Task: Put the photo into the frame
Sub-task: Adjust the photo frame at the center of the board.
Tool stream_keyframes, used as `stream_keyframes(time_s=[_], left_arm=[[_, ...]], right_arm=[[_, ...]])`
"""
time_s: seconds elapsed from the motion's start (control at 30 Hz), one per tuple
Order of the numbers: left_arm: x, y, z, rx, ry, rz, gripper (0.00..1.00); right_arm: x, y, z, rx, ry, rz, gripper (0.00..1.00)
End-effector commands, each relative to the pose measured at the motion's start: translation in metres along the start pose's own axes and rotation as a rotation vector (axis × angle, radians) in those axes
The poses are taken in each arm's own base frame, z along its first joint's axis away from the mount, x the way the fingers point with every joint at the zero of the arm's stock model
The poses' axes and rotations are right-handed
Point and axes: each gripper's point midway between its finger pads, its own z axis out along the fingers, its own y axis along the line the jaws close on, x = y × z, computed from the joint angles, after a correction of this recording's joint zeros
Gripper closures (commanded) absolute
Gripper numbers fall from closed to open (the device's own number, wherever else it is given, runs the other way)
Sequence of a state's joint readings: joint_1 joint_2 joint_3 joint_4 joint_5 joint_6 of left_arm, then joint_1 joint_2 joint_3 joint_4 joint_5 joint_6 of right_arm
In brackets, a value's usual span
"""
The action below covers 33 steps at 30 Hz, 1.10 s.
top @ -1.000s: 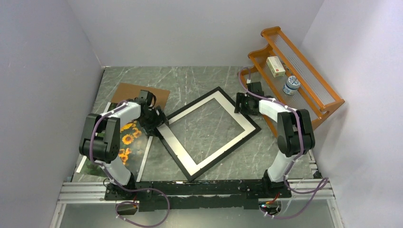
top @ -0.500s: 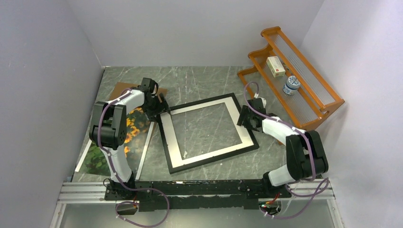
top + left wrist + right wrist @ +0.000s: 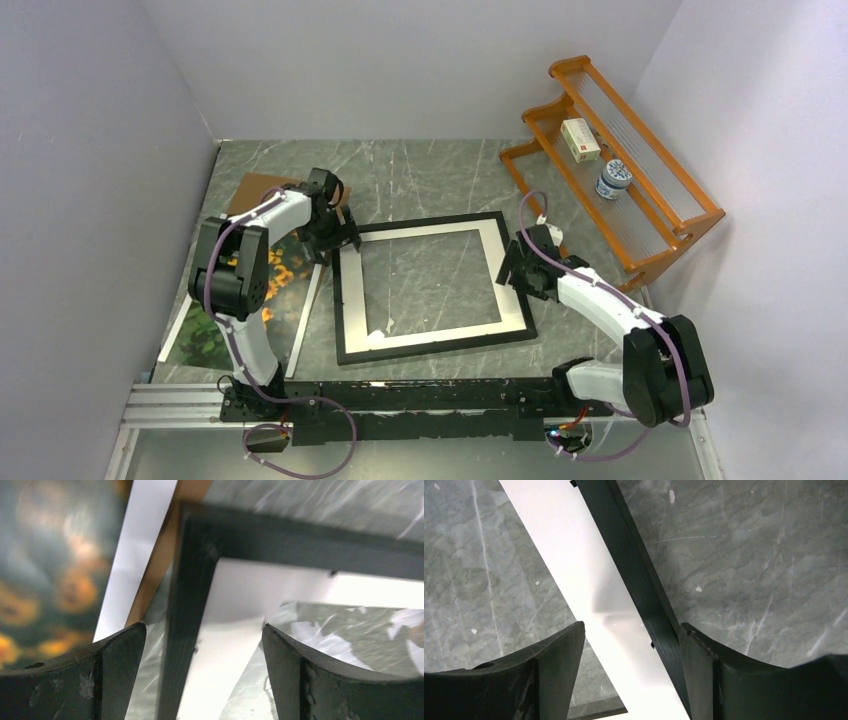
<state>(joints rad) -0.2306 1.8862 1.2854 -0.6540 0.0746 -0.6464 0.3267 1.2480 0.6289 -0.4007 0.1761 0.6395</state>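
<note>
The frame [image 3: 420, 223], black with a white mat inside, lies flat in the middle of the table, nearly square to its edges. My left gripper [image 3: 338, 240] is at its far-left corner, open. Its jaws straddle the frame's [image 3: 192, 630] left rail in the left wrist view. My right gripper [image 3: 512, 265] sits on the right rail, open. There the outer finger [image 3: 704, 670] rests against the frame's [image 3: 644, 590] black edge and the other stands over the pane. The photo [image 3: 275, 278] of sunflowers lies left of the frame, partly under my left arm, and shows blurred as the photo [image 3: 45, 580] in the left wrist view.
A white border sheet [image 3: 305, 318] lies under the photo's right side. A brown board [image 3: 262, 188] lies at the far left. An orange rack [image 3: 650, 215] at the far right holds a small box [image 3: 580, 140] and a jar [image 3: 612, 180].
The frame has turned clockwise from a diamond pose to nearly square. My left gripper moved farther away with its corner. My right gripper moved nearer with the right rail.
</note>
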Motion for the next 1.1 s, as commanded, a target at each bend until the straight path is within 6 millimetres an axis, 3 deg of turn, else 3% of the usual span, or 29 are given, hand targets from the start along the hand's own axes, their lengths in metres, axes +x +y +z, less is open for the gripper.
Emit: stream_keyframes(time_s=[0.0, 0.13, 0.27, 0.47, 0.73, 0.87, 1.07], left_arm=[[0.03, 0.028, -0.038, -0.165, 0.0, 0.065, 0.09], [0.062, 0.042, -0.053, -0.264, 0.035, 0.093, 0.16], [0.088, 0.041, -0.063, -0.246, 0.064, 0.091, 0.26], [0.124, 0.053, -0.055, -0.275, 0.143, 0.076, 0.33], [0.125, 0.037, -0.044, -0.242, 0.147, 0.094, 0.39], [0.125, 0.045, -0.043, -0.3, 0.139, 0.103, 0.42], [0.122, 0.054, -0.045, -0.363, 0.117, 0.112, 0.55]], right_arm=[[-0.011, -0.002, -0.012, 0.014, -0.052, 0.008, 0.27], [-0.015, -0.004, -0.015, 0.013, -0.073, 0.001, 0.27], [-0.011, -0.004, -0.012, 0.008, -0.065, 0.001, 0.27], [-0.007, -0.007, -0.008, 0.015, -0.059, -0.002, 0.28], [0.0, -0.008, -0.002, 0.019, -0.037, -0.005, 0.28], [0.001, -0.009, 0.0, 0.025, -0.035, -0.008, 0.28], [0.003, -0.009, 0.003, 0.028, -0.025, -0.012, 0.29]])
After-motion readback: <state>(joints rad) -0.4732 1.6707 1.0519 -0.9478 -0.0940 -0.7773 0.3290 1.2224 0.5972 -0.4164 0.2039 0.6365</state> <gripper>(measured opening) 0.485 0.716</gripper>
